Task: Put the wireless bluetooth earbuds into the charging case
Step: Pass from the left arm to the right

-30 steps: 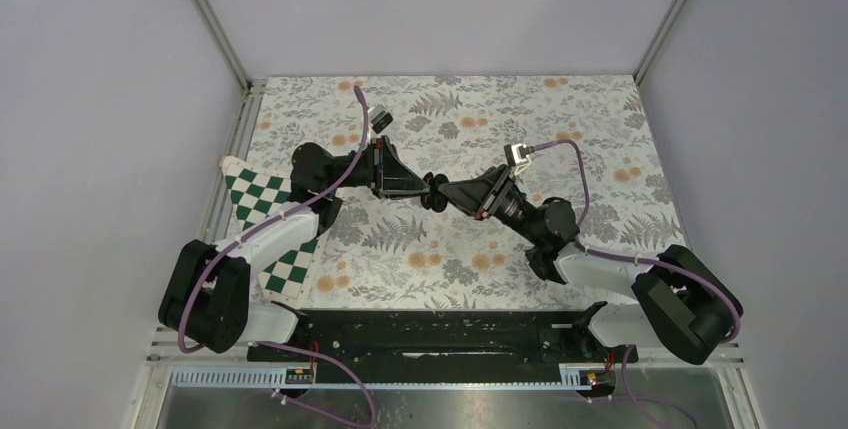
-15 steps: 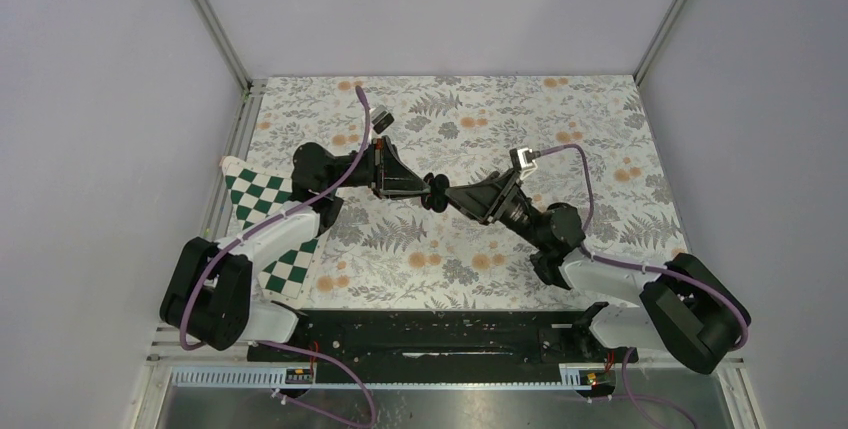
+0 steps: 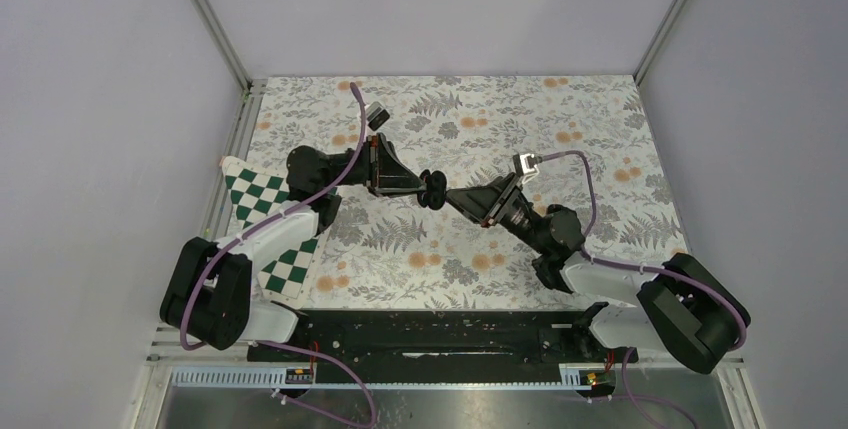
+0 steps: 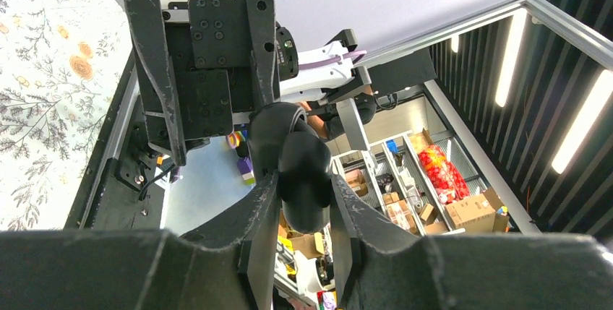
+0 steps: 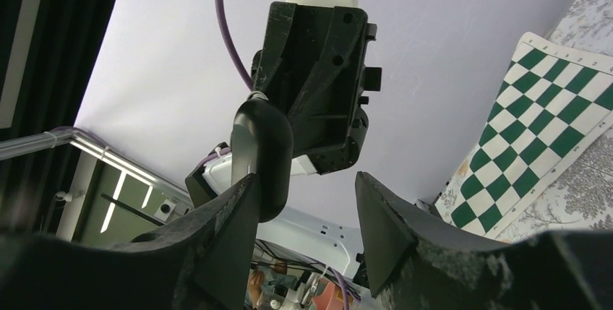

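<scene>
Two matte black grippers meet tip to tip above the middle of your table (image 3: 600, 119), which is covered by a pale cloth printed with grey ferns and orange blossoms. Your left gripper (image 4: 296, 201) is clamped on the charging case (image 4: 303, 176), a smooth, glossy black pebble pinched between its two flat, scuffed fingers (image 4: 264, 209) and standing out past their tips. From the left wrist camera the case reads as two rounded lobes, one behind the other; you cannot tell whether its lid is up or whether a bud sits inside. Your right gripper (image 5: 303, 194) faces it with its jaws spread apart, holding nothing. In the right wrist view the case's rounded end sits against one coarse, wedge-shaped finger (image 5: 231, 223), and a clear gap separates it from the other. A soft green-and-white checkered mat (image 3: 250, 199) lies at the left edge of the cloth, partly under your left arm. A thin purple cable (image 3: 355, 139) loops along that arm, and plain grey walls close in the table.
</scene>
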You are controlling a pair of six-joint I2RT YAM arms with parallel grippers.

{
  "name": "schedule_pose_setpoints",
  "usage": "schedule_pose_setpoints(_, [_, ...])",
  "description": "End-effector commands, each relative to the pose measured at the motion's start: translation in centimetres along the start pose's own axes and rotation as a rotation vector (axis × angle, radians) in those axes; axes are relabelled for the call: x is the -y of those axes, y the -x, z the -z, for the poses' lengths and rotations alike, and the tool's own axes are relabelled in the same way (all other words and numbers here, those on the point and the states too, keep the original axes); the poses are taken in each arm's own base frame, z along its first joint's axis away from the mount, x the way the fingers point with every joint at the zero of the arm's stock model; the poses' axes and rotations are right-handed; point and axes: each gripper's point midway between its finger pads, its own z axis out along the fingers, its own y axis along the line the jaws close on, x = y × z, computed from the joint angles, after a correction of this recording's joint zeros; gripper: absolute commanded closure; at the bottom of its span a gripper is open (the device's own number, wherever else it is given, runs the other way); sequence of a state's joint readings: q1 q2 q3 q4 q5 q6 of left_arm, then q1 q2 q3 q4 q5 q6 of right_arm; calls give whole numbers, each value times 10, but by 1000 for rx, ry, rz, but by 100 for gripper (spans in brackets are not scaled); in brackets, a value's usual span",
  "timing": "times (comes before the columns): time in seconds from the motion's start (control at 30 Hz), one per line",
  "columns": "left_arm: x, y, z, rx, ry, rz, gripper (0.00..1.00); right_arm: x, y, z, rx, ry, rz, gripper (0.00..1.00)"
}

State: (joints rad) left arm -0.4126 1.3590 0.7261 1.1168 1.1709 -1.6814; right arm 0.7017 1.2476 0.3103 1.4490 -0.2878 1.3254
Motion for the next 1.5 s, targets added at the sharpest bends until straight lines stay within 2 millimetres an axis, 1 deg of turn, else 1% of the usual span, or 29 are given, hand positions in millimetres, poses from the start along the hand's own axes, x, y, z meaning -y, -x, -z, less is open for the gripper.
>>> schedule_pose_setpoints(0.0, [8, -6, 2, -21, -30, -64, 100, -33, 2, -16, -39, 118, 40, 41])
schedule_pose_setpoints(0.17, [8, -7, 2, -22, -30, -66, 100, -33, 0, -21, -64, 123, 28, 42])
schedule_pose_setpoints(0.37, [5, -6, 2, -20, -28, -60, 100, -41, -2, -23, -84, 147, 34, 42])
schedule_pose_setpoints(0.67, [2, -5, 2, -20, -26, -54, 100, -42, -3, -27, -100, 152, 25, 51])
schedule_pose_setpoints(0.8, [-3, -4, 2, -19, -16, -46, 100, -49, -4, -26, -101, 168, 28, 52])
schedule_pose_setpoints(1.03, [-21, 2, 5, 3, 32, -25, 100, -60, -5, -19, -96, 192, 33, 52])
schedule_pose_setpoints(1.27, [-25, 4, 5, 12, 59, -29, 100, -58, -8, -16, -103, 187, 28, 52])
schedule_pose_setpoints(1.47, [-26, 5, 5, 13, 74, -36, 100, -47, -12, -21, -120, 164, 20, 54])
